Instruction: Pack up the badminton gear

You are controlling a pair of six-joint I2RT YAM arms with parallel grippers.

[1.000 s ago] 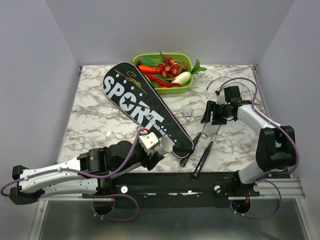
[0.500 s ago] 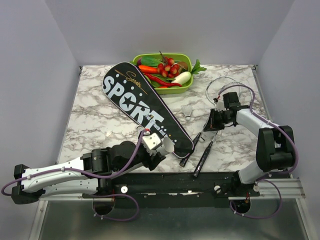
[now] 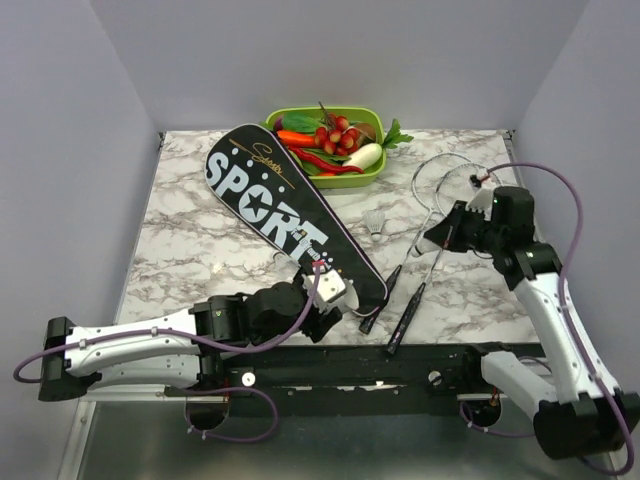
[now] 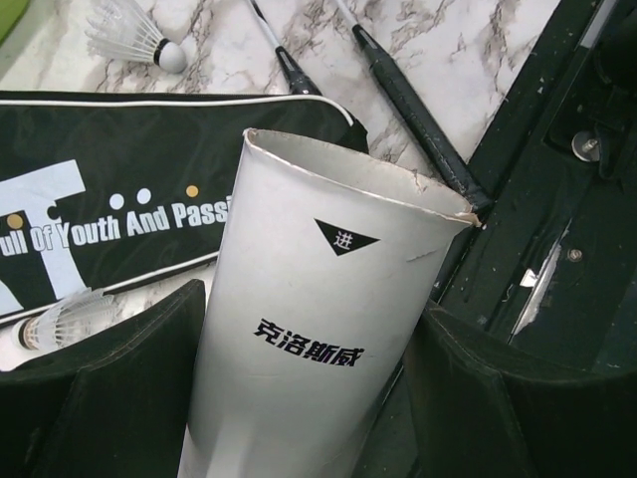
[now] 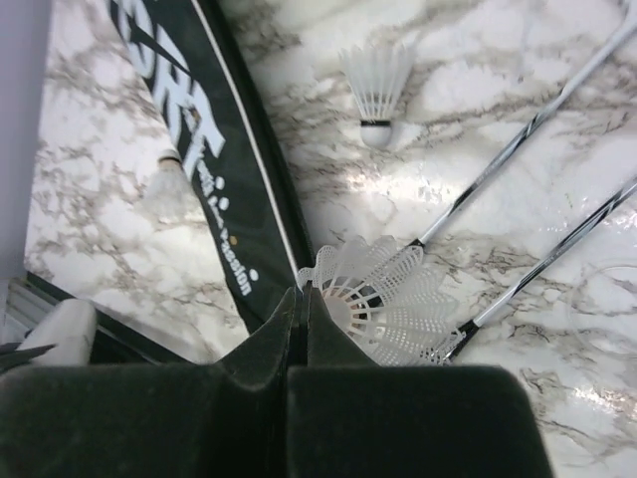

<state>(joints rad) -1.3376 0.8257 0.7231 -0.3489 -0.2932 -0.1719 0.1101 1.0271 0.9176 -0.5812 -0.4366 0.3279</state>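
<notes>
the right claw [image 5: 299,304] is pressing together on a shuttlecock [image 5: 383,299], pinching its feather rim, right of centre in the top view, just above the rackets [image 4: 408,105]. the left claw [image 4: 311,349] is gripping a white tube [image 4: 328,239], its mouth pointing up beside the bag [image 4: 109,169] at lower centre. i judge the next move is carrying the shuttlecock slowly to that mouth, cork first, since the thin grip is risking a slip.

Your count: five kinds of things on the table.
Two thin silver-framed rackets with black handles [image 3: 405,318], three white feathered shuttlecocks [image 5: 376,95], one long black "SPORT" bag [image 3: 270,200], one white cardboard tube [image 4: 318,329], one green plastic tray [image 3: 300,111].
</notes>
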